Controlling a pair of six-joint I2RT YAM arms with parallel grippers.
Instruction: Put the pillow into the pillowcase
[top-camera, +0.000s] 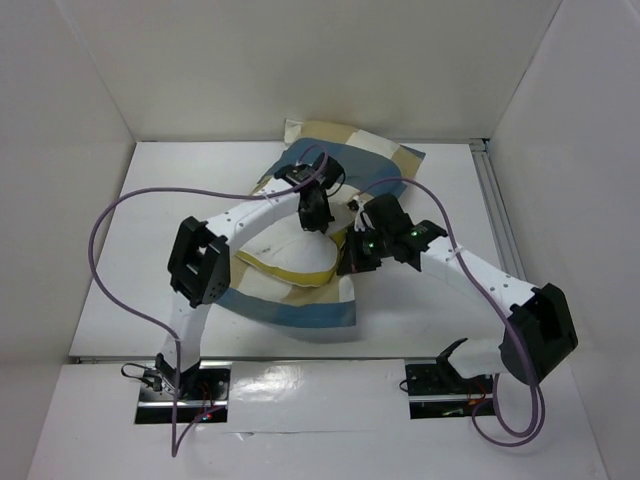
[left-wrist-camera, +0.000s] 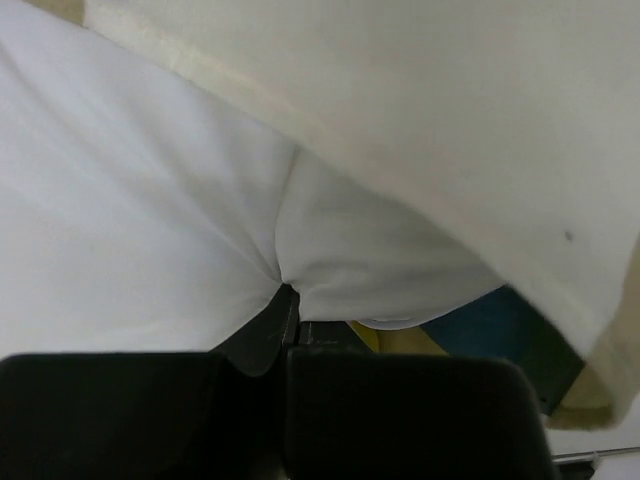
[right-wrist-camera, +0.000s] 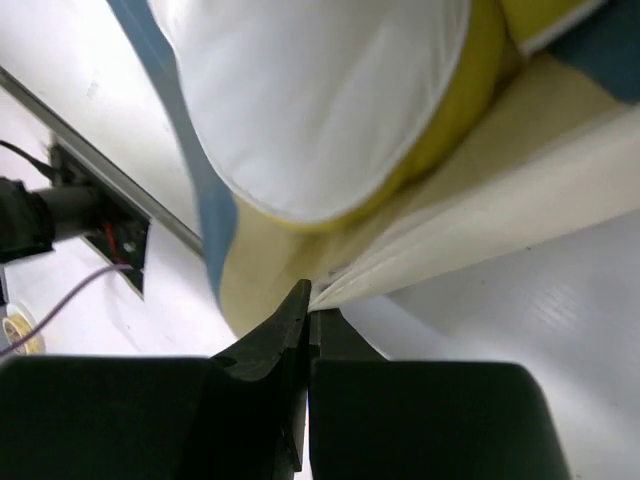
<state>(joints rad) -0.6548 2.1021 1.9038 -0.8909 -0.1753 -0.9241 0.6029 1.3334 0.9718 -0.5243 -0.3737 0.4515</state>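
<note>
R hand (right-wrist-camera: 306, 296) grips pillowcase (right-wrist-camera: 480, 215), pillow (right-wrist-camera: 320, 100) partly inside.

Left arm (top-camera: 205, 262): elbow raised over the near-left, forearm running up and right toward mid-table, wrist pitched down. Left gripper (left-wrist-camera: 287, 303) has its jaws pressed together, with a pucker of the pillow (left-wrist-camera: 150, 220) pinched at the tips. Right arm (top-camera: 538, 332): elbow out at the near-right, forearm angled up and left, wrist near centre. Right gripper (right-wrist-camera: 308, 298) also has its jaws together, tips clamped on the cream hem of the pillowcase (right-wrist-camera: 450, 235). The two wrists sit close together mid-table, left one farther back. Both purple cables loop over the arms.
</note>
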